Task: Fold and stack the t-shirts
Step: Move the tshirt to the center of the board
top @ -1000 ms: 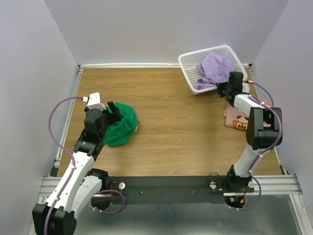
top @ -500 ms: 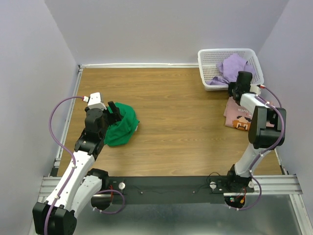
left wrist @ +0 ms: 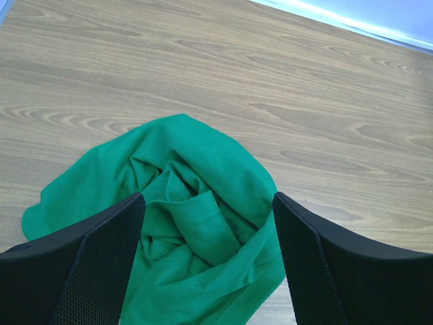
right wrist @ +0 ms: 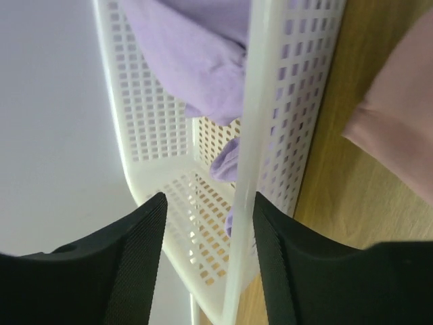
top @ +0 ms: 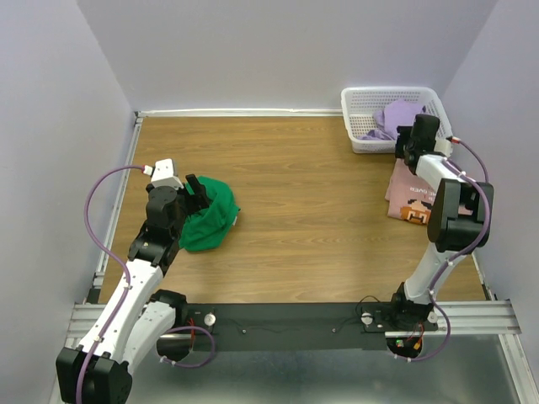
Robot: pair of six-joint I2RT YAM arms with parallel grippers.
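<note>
Right gripper (right wrist: 208, 203) spread, straddling rim of basket (right wrist: 247, 101), purple shirt (right wrist: 189, 54) lying inside, pink shirt (right wrist: 399, 128) lying beside basket, left gripper (left wrist: 208, 202) spread over green shirt (left wrist: 189, 156), well apart from basket.

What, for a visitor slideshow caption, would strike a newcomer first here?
The crumpled green t-shirt on the table's left side, beneath the open left gripper. Then the white lattice basket in the far right corner, holding a lavender t-shirt, with the right gripper at its wall and a pink t-shirt near it.

table (top: 303, 168): green shirt (top: 212, 215), pink shirt (top: 402, 195), basket (top: 360, 99)
</note>
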